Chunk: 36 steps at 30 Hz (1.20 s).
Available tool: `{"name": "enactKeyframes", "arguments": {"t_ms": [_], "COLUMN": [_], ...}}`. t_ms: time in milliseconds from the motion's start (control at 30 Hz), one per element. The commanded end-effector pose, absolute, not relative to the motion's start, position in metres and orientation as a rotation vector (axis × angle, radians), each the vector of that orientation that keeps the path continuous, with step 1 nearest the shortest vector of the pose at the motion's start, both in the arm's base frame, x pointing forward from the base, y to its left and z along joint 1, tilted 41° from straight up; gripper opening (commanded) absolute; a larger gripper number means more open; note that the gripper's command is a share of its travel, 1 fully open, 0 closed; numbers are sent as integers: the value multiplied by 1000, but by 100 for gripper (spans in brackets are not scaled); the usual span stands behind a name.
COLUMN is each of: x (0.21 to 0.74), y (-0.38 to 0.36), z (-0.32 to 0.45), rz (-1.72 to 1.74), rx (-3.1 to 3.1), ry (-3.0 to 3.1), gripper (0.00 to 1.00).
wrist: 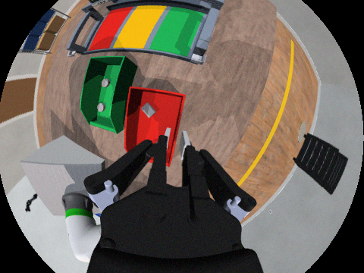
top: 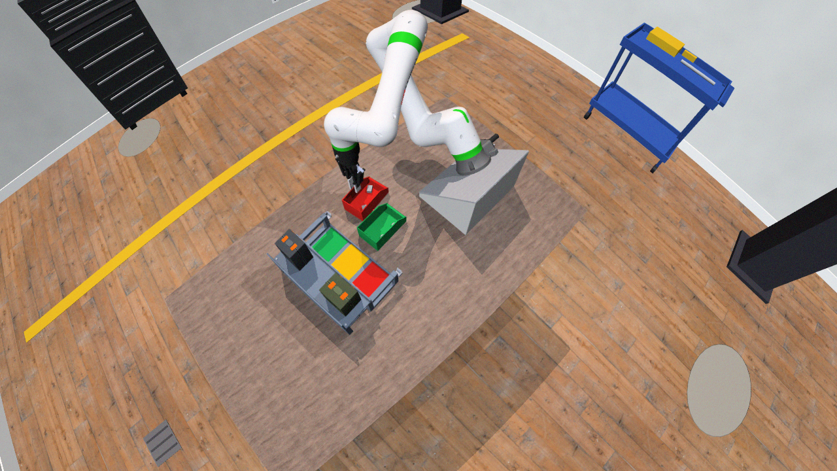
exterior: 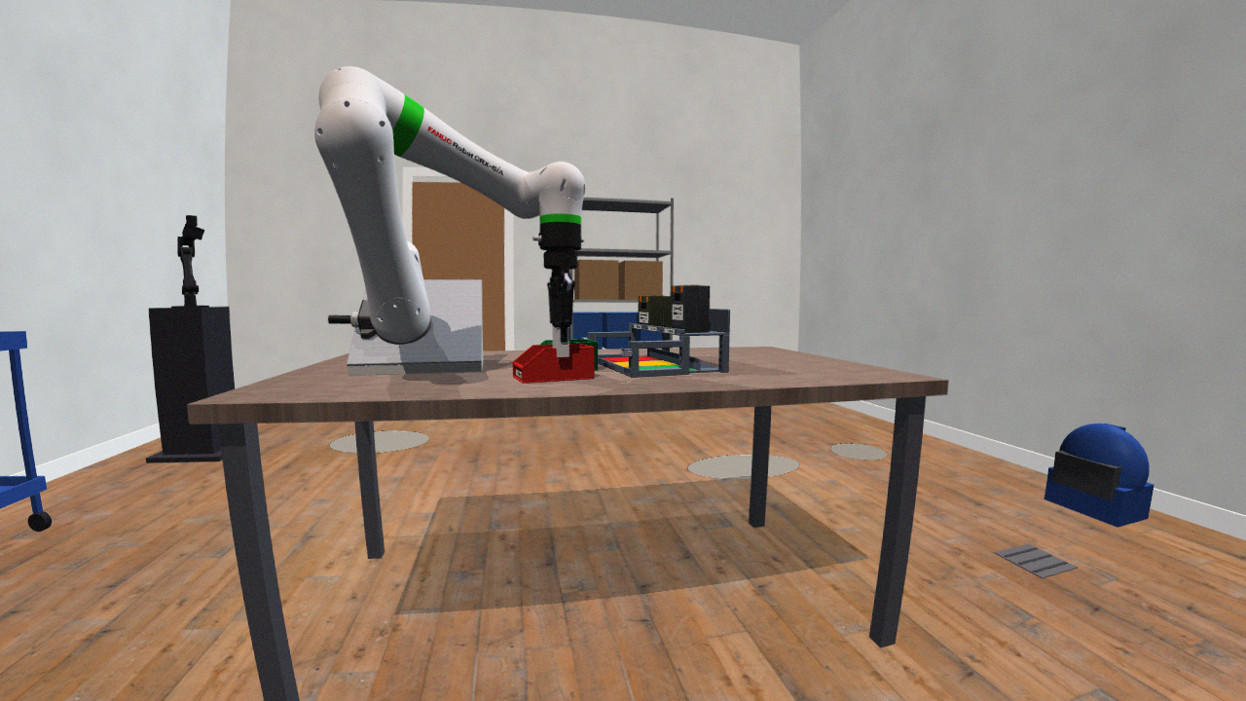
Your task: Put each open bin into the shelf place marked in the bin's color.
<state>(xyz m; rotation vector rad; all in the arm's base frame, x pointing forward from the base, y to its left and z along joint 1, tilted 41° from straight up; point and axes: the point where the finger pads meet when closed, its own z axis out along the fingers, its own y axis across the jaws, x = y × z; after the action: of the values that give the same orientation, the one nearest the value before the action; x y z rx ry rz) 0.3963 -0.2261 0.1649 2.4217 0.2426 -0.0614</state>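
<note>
The red bin (top: 369,201) (exterior: 541,366) (wrist: 147,129) stands on the table with a small grey part (wrist: 148,111) in it. The green bin (top: 381,225) (wrist: 106,93) stands right beside it, nearer the shelf, with two parts inside. My gripper (top: 358,186) (exterior: 564,347) (wrist: 175,136) points straight down at the red bin's long outer wall. Its fingers stand narrowly apart, one on each side of that wall, not pressing on it. The grey shelf (top: 279,263) (exterior: 688,352) (wrist: 202,51) shows a green mark (top: 329,243) (wrist: 179,30), a yellow mark (top: 350,260) (wrist: 144,26) and a red mark (top: 370,279) (wrist: 108,30), all three bare.
A black box (top: 294,248) and an olive box (top: 339,294) sit on the shelf's upper board above the rear of the places. The grey robot pedestal (top: 474,190) stands behind the bins. The green bin lies beside the red bin.
</note>
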Motion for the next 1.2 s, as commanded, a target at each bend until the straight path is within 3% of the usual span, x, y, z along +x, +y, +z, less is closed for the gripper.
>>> {"name": "enactKeyframes", "arguments": {"t_ms": [0, 1133, 1167], "x": [397, 397, 397], "y": [-229, -235, -235], "z": [162, 155, 155], "rz": [-61, -61, -61], "rx": [2422, 2422, 2422], "ry": [243, 243, 243], "gripper": [15, 15, 0]}}
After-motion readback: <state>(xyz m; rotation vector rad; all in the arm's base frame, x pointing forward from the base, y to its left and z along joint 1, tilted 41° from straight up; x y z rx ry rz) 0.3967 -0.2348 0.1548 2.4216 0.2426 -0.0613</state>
